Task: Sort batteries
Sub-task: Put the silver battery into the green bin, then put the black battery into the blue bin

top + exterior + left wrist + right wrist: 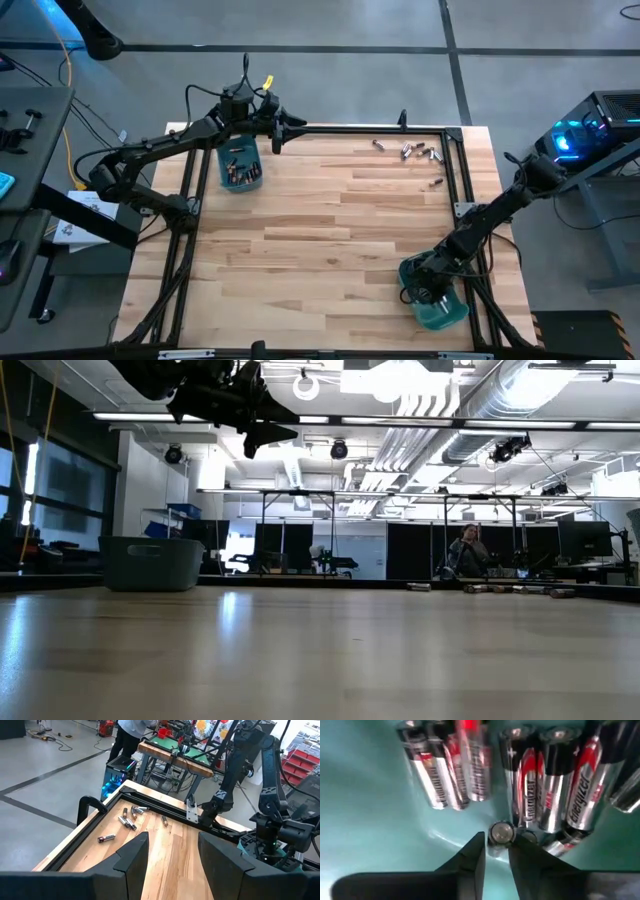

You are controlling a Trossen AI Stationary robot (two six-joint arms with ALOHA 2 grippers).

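Spanning a bright workshop, the butcher-block table (pixel 330 230) carries the near-right teal bin (pixel 445 312); inside it, the right gripper (pixel 496 851) narrowly pinches an upright battery (pixel 500 833).

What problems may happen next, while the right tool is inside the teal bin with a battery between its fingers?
1. The right tool stands over the pile in the near teal bin, its battery end-on between its fingers; that cell may land upright or roll against the other batteries.
2. Rising, its fingers may knock neighbouring cells.
3. The loose batteries lie near the table's far edge; a nudge could roll them against the rail.
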